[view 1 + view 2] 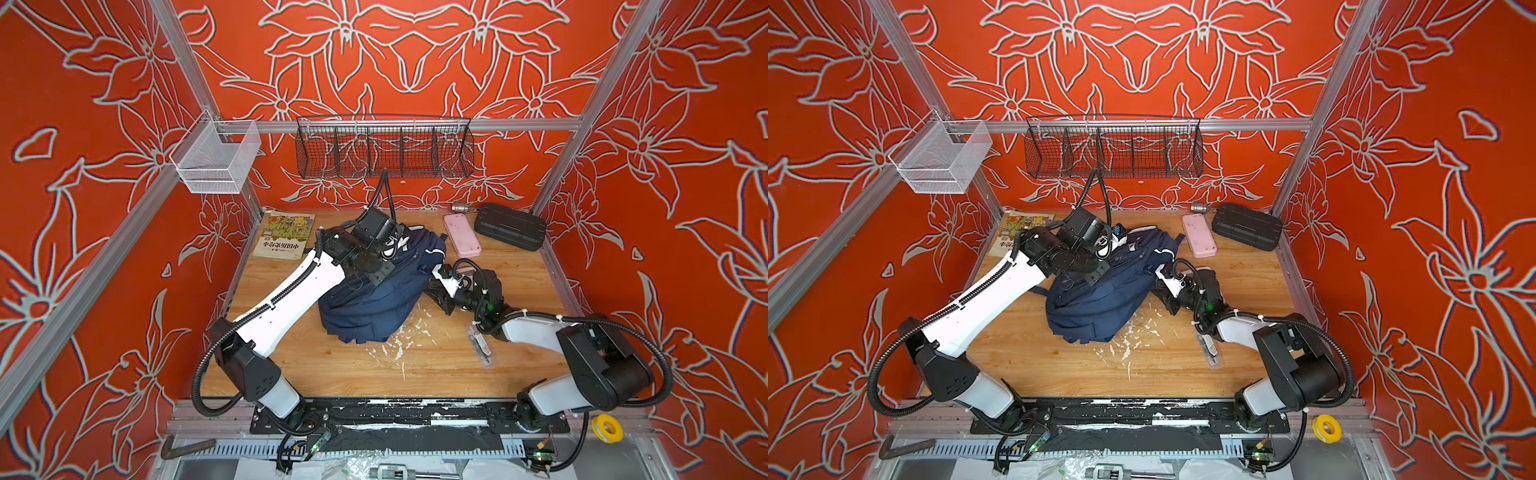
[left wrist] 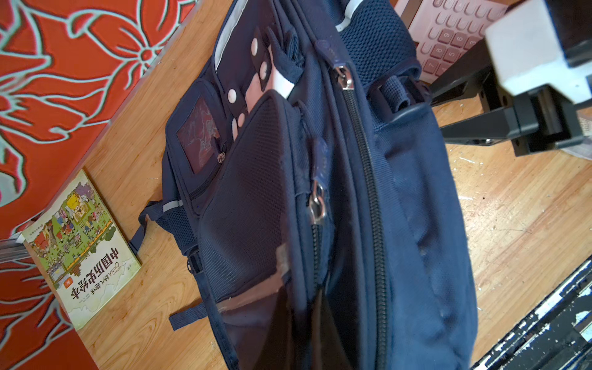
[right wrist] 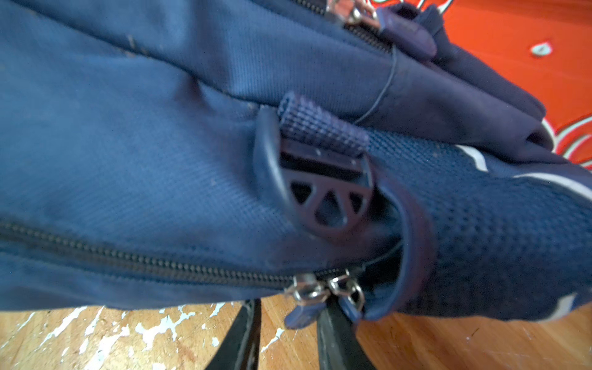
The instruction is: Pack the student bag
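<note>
bag [image 1: 374, 303]: dark blue cloth, matt, some rough mesh
zip pulls [image 3: 307, 293]: shiny metal
table [image 1: 332, 365]: smooth wood, white scraped marks
book [image 1: 284, 235]: paper
case [image 1: 509, 226]: black ribbed plastic
basket [image 1: 384, 151]: thin black wire

"中国历史绘本" on the picture book [image 2: 80, 250] (small "CHINA" beside it); key digits on the pink calculator [image 2: 448, 35]

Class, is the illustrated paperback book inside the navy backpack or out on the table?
Out: the illustrated paperback book lies flat on the wooden table, beside the navy blue fabric backpack.
</note>
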Available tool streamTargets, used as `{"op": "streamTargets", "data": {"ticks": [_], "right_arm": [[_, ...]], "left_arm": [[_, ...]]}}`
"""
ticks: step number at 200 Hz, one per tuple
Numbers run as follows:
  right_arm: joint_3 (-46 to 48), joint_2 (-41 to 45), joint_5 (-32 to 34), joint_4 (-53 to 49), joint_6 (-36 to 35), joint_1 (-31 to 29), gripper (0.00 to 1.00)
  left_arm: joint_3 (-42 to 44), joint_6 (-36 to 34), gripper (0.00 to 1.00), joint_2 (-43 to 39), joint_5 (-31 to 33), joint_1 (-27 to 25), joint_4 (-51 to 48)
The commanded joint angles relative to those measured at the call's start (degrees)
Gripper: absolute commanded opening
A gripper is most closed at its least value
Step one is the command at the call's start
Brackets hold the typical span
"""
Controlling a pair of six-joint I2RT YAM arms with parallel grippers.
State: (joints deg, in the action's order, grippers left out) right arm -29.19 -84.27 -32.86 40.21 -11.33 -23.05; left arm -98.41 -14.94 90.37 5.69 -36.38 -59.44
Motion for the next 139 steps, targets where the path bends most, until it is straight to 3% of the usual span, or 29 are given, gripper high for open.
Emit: {"op": "streamTargets", "data": {"ticks": [1,92,139], "right_arm": [[-1.3,-0.2,-1.9,3.8,-0.2,0.3,0.24],[0.7,1.8,-3.7,0.6,-0.2,0.2,0.08],[1.2,4.5,6.4,-3.1,-2.4,-3.3,0.00]], "left_arm": [[0.0,-0.4,0.00,-3.4,-1.0,-0.2,4.6],[-1.4,0.8,0.00,-1.8,-0.7,0.5,5.3],[-4.2,6.2,0.00,1.8,-0.2,0.6,5.2]]}}
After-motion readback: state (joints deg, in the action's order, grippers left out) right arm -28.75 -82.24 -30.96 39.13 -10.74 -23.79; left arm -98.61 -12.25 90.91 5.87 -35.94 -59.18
